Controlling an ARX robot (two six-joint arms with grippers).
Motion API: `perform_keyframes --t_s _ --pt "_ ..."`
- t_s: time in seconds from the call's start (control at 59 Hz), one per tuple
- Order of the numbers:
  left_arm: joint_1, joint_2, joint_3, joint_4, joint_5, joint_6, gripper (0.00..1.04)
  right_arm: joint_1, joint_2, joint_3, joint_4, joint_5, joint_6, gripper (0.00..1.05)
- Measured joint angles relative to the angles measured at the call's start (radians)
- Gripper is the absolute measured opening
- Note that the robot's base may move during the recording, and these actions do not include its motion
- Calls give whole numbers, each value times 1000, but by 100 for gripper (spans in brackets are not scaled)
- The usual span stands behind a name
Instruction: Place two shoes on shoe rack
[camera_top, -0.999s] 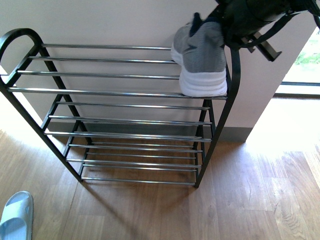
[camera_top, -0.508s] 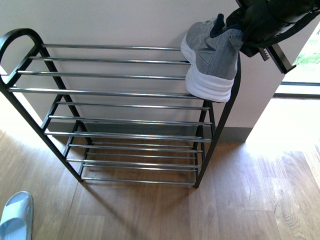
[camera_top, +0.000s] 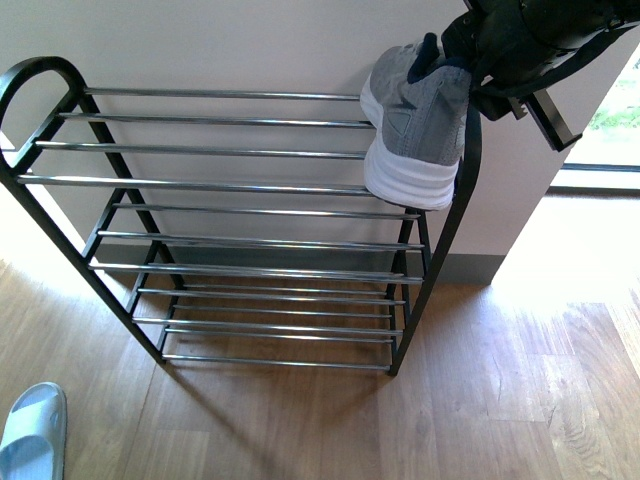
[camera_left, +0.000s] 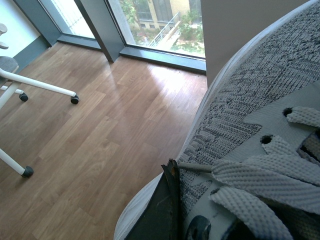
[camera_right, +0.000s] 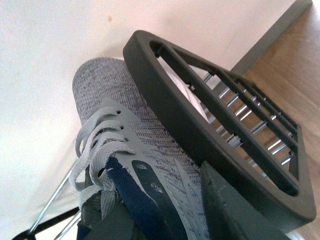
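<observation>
A cream wall (camera_top: 220, 40) backs a wooden floor (camera_top: 480, 400), and the shoe rack (camera_top: 230, 185) stands against it; a pale blue slide (camera_top: 32, 435) lies on the floor to the rack's front left, well apart from it. At the right end of the top shelf the grey sneaker (camera_top: 420, 120) rests on the chrome bars, toe toward the wall, its white heel jutting past the front bar; the right hand (camera_top: 478, 70) sits above and just behind the heel, opening at the dark collar. In the right wrist view the rack's rounded side piece (camera_right: 200, 135) runs just beside the sneaker, and one dark finger (camera_right: 235, 210) lies along the shoe's flank. The left wrist view shows a second sneaker (camera_left: 260, 115) up against the left hand (camera_left: 175, 220), one finger (camera_left: 167, 200) pressed by the laces, the shoe gripped above the floor; a white chair (camera_left: 35, 85) and a window (camera_left: 165, 20) stand beyond.
</observation>
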Motion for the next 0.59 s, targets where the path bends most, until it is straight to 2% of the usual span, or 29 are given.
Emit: perform_keyframes --t_s 0.068,0.136,0.254,0.322,0.356,0.39,0.424,0.457,0.508,0.593 --pt "0 0 0 0 0 0 2 -6 -35 -18 -10 -34 6 48" --pt "0 0 0 0 0 0 2 -14 -77 -34 -27 -68 -2 58" --pt "0 0 0 0 0 0 2 -25 -182 -66 -34 -92 -118 76" --pt "0 0 0 0 1 0 2 -31 -310 -135 58 0 -375 91" --pt "0 0 0 0 1 0 2 -44 -387 -195 148 18 -562 97" --pt "0 0 0 0 0 0 2 -52 -432 -241 219 25 -729 95" --pt "0 0 0 0 -2 0 2 -63 -468 -306 368 55 -862 88" --pt "0 0 0 0 -2 0 2 -72 -490 -359 482 58 -945 83" --pt "0 0 0 0 -1 0 2 -87 -513 -431 606 52 -1027 76" --pt "0 0 0 0 1 0 2 -110 -542 -541 727 38 -1100 66"
